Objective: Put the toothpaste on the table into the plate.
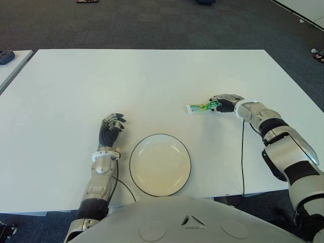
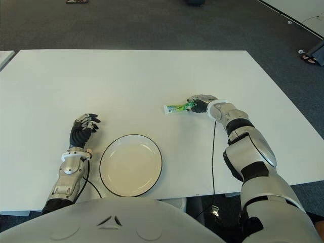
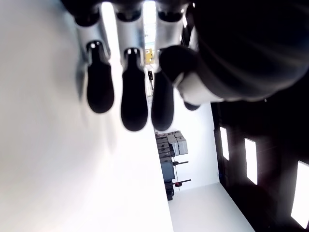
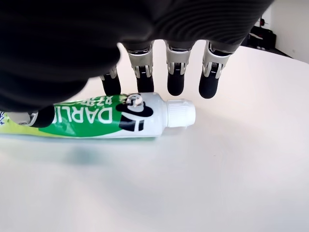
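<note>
On the white table (image 1: 152,81), right of centre and beyond the plate: a green-and-white toothpaste tube (image 1: 201,107), lying flat, long axis roughly across the table, white cap end under the right hand (image 1: 225,104), crimped end pointing toward the robot's left. Right arm stretched forward and bent inward at the elbow, forearm angled across the table's right side, a black cable hanging from the wrist down toward the near edge. Right hand palm-down over the cap end; in the right wrist view, dark fingertips (image 4: 175,83) hanging just behind the tube (image 4: 111,118), two at the printed body and one at the ribbed white cap and one past it, thumb tip low at the tube's near side. Fingers only loosely curved, not closed round the tube; tube still resting on the tabletop, contact at the fingertips not clear enough to call a grasp. Near the front edge, a round cream plate (image 1: 183,174) with a dark rim, bare, well apart from the tube. Just beside the plate on its left, the left hand (image 1: 111,128), forearm running straight forward from the body, fingers (image 3: 133,101) curled and relaxed, holding nothing.
</note>
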### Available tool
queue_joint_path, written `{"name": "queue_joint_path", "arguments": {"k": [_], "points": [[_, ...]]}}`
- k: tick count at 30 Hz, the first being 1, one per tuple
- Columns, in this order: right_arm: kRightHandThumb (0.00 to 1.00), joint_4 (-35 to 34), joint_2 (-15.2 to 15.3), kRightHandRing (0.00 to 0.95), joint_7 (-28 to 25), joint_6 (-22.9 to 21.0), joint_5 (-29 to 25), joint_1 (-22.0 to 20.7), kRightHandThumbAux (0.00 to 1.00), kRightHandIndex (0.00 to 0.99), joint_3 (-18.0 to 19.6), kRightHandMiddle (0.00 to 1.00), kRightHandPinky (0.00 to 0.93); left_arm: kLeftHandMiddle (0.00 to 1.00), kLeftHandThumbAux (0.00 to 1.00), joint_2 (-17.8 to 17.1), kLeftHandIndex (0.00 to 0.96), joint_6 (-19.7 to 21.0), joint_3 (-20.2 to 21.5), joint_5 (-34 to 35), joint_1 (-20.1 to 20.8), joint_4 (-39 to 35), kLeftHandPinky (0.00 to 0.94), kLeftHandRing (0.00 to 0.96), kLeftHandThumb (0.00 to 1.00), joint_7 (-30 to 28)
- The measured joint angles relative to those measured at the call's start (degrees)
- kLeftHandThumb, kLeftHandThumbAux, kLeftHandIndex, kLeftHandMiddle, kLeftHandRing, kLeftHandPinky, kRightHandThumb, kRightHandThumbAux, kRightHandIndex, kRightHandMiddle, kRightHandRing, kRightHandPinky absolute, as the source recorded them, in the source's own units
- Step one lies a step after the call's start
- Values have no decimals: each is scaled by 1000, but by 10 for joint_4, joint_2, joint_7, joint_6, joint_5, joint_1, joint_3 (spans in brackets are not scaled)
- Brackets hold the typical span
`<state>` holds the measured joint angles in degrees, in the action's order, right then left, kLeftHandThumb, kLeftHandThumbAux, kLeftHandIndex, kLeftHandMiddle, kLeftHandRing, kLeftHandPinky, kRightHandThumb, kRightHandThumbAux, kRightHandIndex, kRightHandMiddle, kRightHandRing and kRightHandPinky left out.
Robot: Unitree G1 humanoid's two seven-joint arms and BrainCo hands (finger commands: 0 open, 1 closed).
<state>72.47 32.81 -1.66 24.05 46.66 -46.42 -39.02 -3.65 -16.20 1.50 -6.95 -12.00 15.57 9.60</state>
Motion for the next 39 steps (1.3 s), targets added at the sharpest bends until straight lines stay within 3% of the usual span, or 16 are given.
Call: {"name": "queue_joint_path", "arguments": {"k": [20,39], "points": [[574,4,0,0,34,23,47,-1,174,0,-45,0,0,519,683,0,385,-4,1,-4,-6,-3,599,635,830,0],[540,36,-41,0,65,-35,51,-10,190,0,-61,0,0,518,684,3,384,-16,4,-10,-8,5,582,634,830,15]]}}
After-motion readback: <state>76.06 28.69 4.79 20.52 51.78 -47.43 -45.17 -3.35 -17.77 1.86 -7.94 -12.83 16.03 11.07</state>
